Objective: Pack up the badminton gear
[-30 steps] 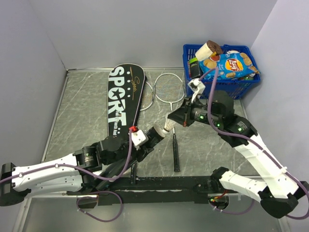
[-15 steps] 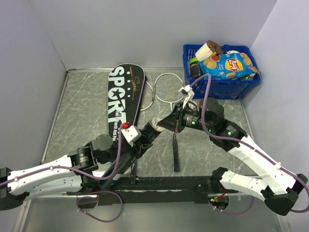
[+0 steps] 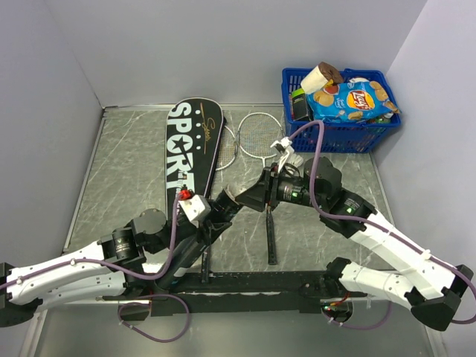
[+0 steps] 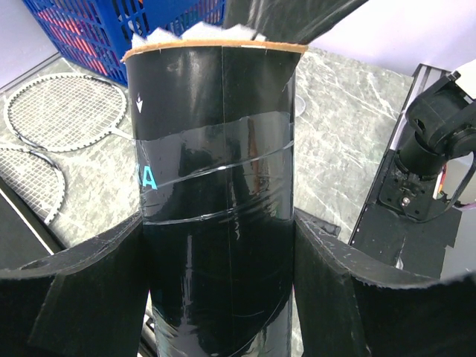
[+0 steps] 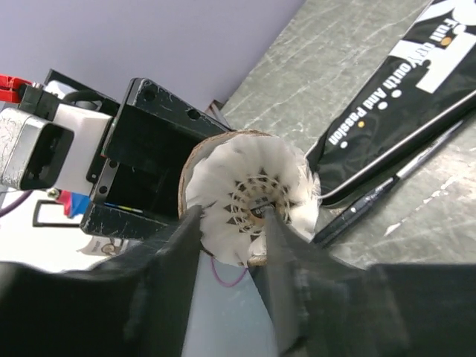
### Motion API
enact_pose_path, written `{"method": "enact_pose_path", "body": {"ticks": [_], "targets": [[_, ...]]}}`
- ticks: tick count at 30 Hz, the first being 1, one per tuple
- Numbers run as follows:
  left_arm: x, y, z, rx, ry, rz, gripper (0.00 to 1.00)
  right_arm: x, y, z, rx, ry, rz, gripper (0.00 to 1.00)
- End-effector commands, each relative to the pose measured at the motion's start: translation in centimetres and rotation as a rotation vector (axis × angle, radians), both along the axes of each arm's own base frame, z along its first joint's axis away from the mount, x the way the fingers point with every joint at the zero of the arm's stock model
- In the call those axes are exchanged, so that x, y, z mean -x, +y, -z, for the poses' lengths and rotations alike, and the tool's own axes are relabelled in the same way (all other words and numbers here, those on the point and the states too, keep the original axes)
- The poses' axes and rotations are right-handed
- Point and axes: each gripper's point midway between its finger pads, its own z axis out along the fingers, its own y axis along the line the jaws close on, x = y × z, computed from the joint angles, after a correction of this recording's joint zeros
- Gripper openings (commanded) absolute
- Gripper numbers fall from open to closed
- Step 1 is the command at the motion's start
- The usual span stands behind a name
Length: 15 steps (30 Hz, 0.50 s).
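Observation:
My left gripper (image 4: 217, 223) is shut on the long black tube (image 4: 216, 186) with teal print, holding it tilted above the table (image 3: 223, 202). A white feather shuttlecock (image 5: 249, 186) sits in the tube's open mouth. My right gripper (image 5: 232, 216) is right at that mouth (image 3: 253, 197), open, with its fingers spread over the feather skirt. Two silver-headed rackets (image 3: 260, 135) lie at the back, one black handle (image 3: 271, 234) pointing toward me. The black "SPORT" cover (image 3: 190, 152) lies flat to their left.
A blue plastic basket (image 3: 349, 134) of snack packets stands in the back right corner. Grey walls close the table on three sides. The arm bases and a black rail (image 3: 253, 281) run along the near edge.
My right gripper has carried the shuttlecock leftward to the tube's mouth and its jaws have parted. My left arm has shifted the tube slightly left and up.

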Motion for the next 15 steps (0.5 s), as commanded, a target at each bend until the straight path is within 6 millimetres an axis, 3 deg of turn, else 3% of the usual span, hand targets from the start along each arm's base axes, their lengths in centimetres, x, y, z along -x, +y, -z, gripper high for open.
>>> {"method": "enact_pose_path", "body": {"ticks": [1, 3, 4, 6, 7, 10, 15], "targets": [[-0.2, 0.2, -4.4, 0.156, -0.049, -0.012, 0.22, -0.1, -1.3, -2.7, 0.030, -0.091, 0.046, 0.57], [-0.1, 0.1, -4.4, 0.154, -0.045, -0.004, 0.22, -0.9, -1.9, -2.6, 0.086, -0.112, 0.087, 0.60], [0.0, 0.1, -4.4, 0.155, -0.044, -0.001, 0.22, -1.4, -2.4, -3.8, 0.083, -0.136, 0.116, 0.62], [0.0, 0.0, -4.2, 0.150, -0.038, 0.003, 0.22, -3.0, -3.4, -3.8, 0.130, -0.155, 0.191, 0.63], [0.1, 0.0, -4.1, 0.148, -0.036, 0.005, 0.22, -3.8, -4.0, -4.8, 0.134, -0.176, 0.233, 0.64], [0.2, -0.1, -4.1, 0.148, -0.031, 0.011, 0.22, -7.0, -6.8, -4.5, 0.206, -0.174, 0.368, 0.64], [0.4, 0.0, -4.3, 0.159, -0.031, 0.020, 0.22, -12.9, -13.2, 0.3, 0.411, -0.056, 0.672, 0.64]]}}
